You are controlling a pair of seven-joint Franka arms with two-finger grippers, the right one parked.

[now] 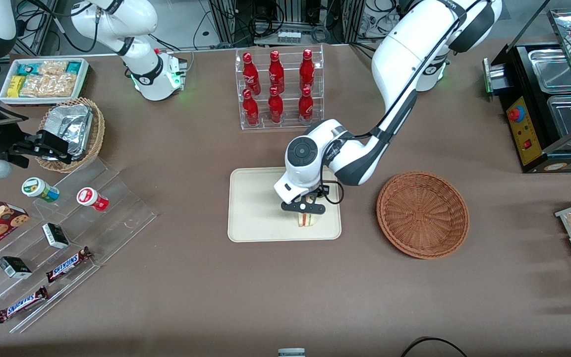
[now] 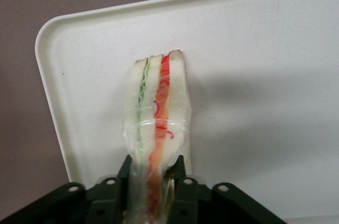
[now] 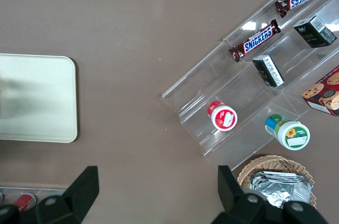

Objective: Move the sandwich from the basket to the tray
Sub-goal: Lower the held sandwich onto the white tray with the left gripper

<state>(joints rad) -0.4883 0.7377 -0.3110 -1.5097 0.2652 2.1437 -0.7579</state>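
Observation:
My left gripper [image 1: 305,209] is over the part of the cream tray [image 1: 260,208] nearest the reddish-brown wicker basket [image 1: 422,214]. It is shut on the sandwich [image 1: 307,219], a wrapped white wedge with red and green layers. The sandwich hangs edge-down, at or just above the tray's floor. In the left wrist view the black fingers [image 2: 125,173] press on both sides of the sandwich [image 2: 156,107], with the tray [image 2: 254,49] under it near a rounded corner. The gripper [image 2: 152,181] holds the wedge's narrower end. The basket holds nothing. The tray also shows in the right wrist view [image 3: 37,97].
A clear rack of red bottles [image 1: 278,87] stands farther from the front camera than the tray. A clear stepped shelf [image 1: 117,213] with snacks, a tan foil basket [image 1: 70,131] and a white snack bin [image 1: 42,79] lie toward the parked arm's end. A black food warmer [image 1: 543,99] stands toward the working arm's end.

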